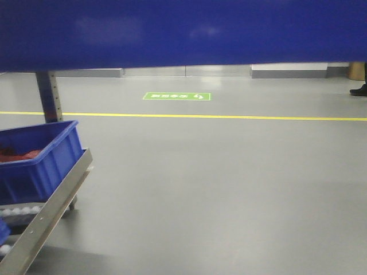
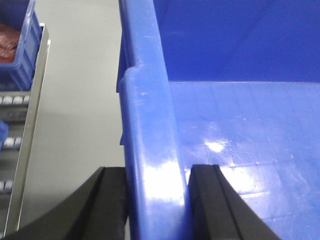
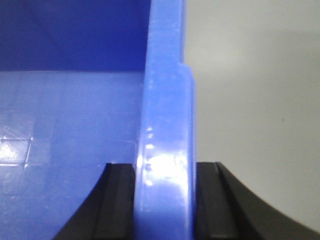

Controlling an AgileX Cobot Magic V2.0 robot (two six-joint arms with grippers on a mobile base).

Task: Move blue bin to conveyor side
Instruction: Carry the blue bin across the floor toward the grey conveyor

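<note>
The left gripper (image 2: 157, 200) is clenched on the left rim of the blue bin (image 2: 240, 125). Its two black fingers (image 2: 112, 200) stand only as far apart as the thick rolled rim is wide, one pressed to the outer face and one to the inner face. The right gripper (image 3: 165, 200) grasps the opposite rim the same way, with a black finger touching each side of the wall.

The bin hangs between the two grippers above a grey floor (image 1: 229, 189). In the front view its dark blue side fills the whole top of the picture, and the floor shows beneath it. Both wrist views look into the bin, where the glossy inner floor and far wall catch a bright glint of light.

At lower left of the front view, a smaller blue crate (image 1: 40, 157) sits on a metal roller rack (image 1: 54, 206) with white rollers (image 1: 17, 211). Something red (image 1: 20, 154) lies inside this crate; what it is cannot be told. Farther back, a yellow line (image 1: 229, 117) crosses the floor, with a green floor sign (image 1: 176, 96) just beyond it.
</note>
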